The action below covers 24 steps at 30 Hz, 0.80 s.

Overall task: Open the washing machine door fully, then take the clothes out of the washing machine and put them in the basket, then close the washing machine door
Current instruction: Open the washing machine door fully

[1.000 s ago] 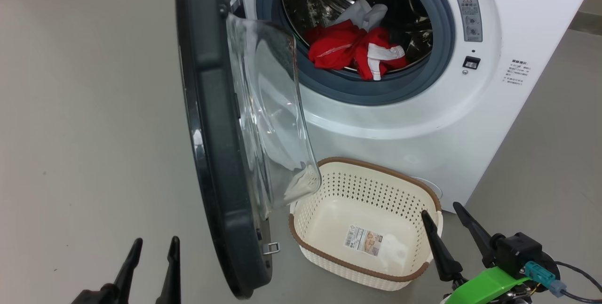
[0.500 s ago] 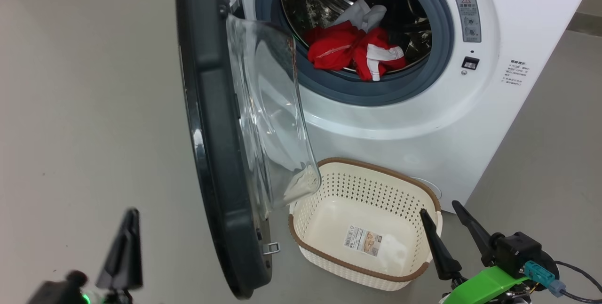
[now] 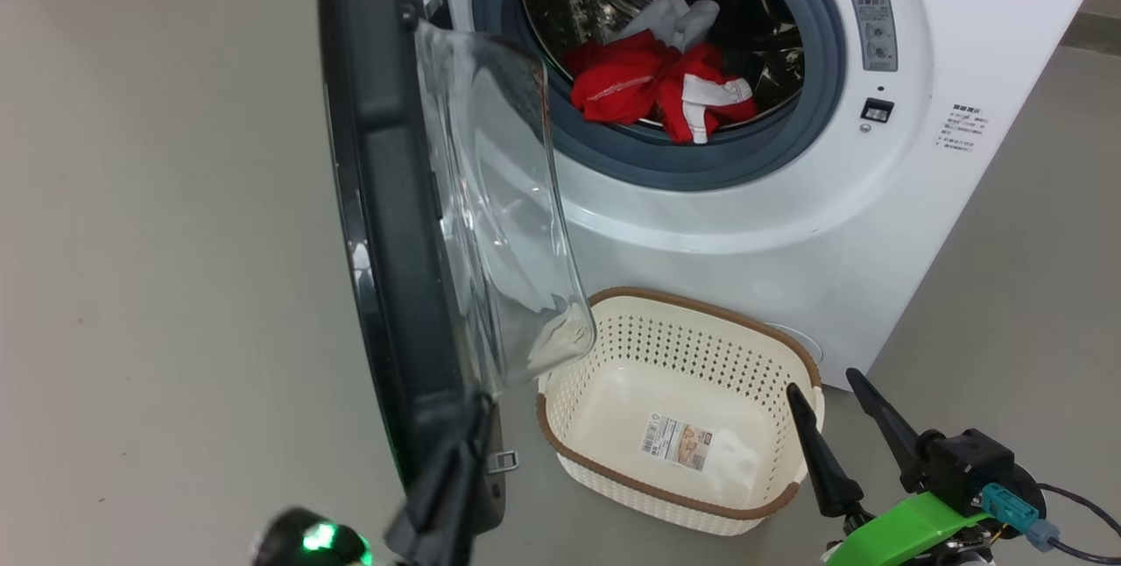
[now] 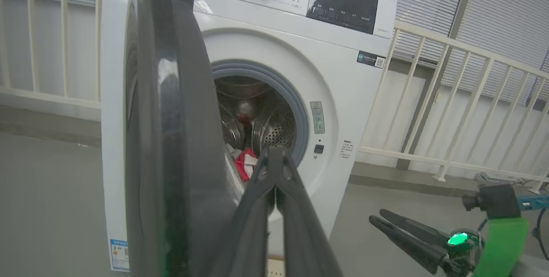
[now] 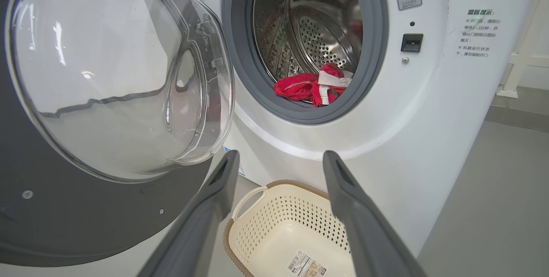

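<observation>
Left gripper [image 3: 473, 421] sits low on the left, its two dark fingers pressed flat together and pointing up, blurred in the head view, with a green light [image 3: 320, 538] glowing at the wrist. Right gripper [image 3: 823, 386] is at the lower right. Its fingers [image 5: 214, 200] are spread wide with nothing between them, angled up and leftward off a green wrist bracket [image 3: 902, 531].

clothes [image 3: 657, 93] in washing machine [image 3: 876, 224]; basket [image 3: 613, 347] before it
</observation>
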{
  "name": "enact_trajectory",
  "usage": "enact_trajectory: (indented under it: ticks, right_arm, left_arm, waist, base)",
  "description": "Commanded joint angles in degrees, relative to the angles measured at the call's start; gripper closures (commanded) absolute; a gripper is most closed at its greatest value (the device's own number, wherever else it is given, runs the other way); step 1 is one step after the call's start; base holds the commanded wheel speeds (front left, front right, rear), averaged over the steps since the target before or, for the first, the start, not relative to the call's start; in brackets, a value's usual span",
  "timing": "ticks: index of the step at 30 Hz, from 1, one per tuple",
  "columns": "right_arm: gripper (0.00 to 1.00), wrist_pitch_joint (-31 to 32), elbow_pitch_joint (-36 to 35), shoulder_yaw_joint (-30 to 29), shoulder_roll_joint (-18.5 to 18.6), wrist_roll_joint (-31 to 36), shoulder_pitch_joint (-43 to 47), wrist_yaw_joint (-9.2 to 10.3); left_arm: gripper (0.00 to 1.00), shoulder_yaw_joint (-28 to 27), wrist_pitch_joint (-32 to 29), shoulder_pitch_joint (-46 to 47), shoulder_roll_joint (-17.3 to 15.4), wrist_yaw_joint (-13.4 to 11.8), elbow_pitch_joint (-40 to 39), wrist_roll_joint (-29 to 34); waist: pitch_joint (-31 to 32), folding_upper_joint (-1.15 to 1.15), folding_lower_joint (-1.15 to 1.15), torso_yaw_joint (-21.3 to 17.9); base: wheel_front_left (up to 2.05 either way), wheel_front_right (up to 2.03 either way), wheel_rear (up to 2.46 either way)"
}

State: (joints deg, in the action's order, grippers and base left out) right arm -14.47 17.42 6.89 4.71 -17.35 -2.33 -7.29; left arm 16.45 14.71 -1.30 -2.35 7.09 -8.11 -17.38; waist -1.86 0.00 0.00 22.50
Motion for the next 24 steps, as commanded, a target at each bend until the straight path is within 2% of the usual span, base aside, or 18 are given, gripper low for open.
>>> enact_trajectory:
  ticks: [1,4,11,19,24]
  right_arm:
    - [0.0,-0.5,-1.5,1.1,0.1,0.6,-0.8,-0.2]
    - [0.0,-0.5,-1.5,1.0,0.0,0.7,-1.0,-0.2]
    - [0.0,-0.5,-1.5,0.6,-0.1,1.0,-1.0,-0.2]
    - [0.0,-0.5,-1.6,0.6,-0.1,1.1,-1.3,-0.2]
    - [0.0,-0.5,-1.5,0.6,-0.2,1.1,-1.2,-0.2]
  left_arm:
    - [1.0,-0.6,0.3,0.5,-0.5,0.2,0.5,-1.0]
    - [1.0,1.2,0.3,0.5,-0.5,0.1,4.7,-2.2]
    - [1.0,1.0,0.3,1.6,-0.5,-1.0,11.1,-3.6]
    - [1.0,-3.1,0.3,2.9,-0.5,-2.5,14.2,-4.3]
    - [1.0,-7.7,0.3,3.0,-0.5,-2.9,15.2,-3.2]
  waist:
    - [-0.2,0.0,0.0,-0.1]
    - [-0.4,0.0,0.0,-0.1]
    - [-0.8,0.0,0.0,0.1]
    - [-1.2,0.0,0.0,0.8]
    - [-1.3,0.0,0.0,1.5]
  base:
    - [0.0,0.0,0.0]
    - [0.0,0.0,0.0]
    - [0.0,0.0,0.0]
    - [0.0,0.0,0.0]
    - [0.0,0.0,0.0]
